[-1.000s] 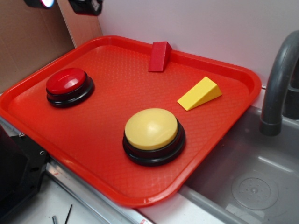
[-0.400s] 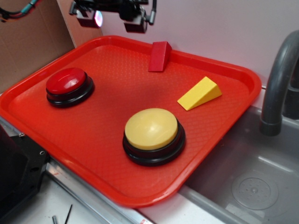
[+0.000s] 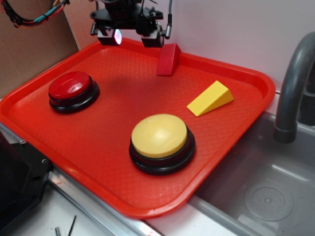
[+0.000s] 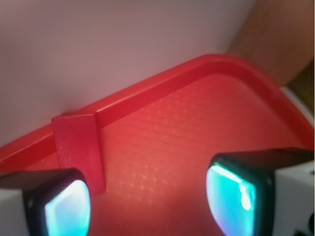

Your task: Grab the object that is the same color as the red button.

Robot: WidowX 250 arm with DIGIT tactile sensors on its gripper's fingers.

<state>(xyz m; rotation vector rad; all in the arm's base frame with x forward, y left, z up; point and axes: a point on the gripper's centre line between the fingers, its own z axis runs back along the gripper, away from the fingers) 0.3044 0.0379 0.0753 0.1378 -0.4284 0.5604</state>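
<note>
Red tray (image 3: 236,147) filling view. Wedge (image 3: 168,59) leaning against far rim. Gripper (image 3: 132,39) hovering just beside it, jaws standing apart, empty. Block looking light, rigid, slick; pinching flat side faces seeming safest, avoiding slope.

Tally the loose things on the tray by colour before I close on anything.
Red: 2, the red button and the dark-red wedge.
Yellow: 2, the yellow button and the yellow wedge.
Total: 4, all on the red tray. The gripper hangs open beside the dark-red wedge.
</note>
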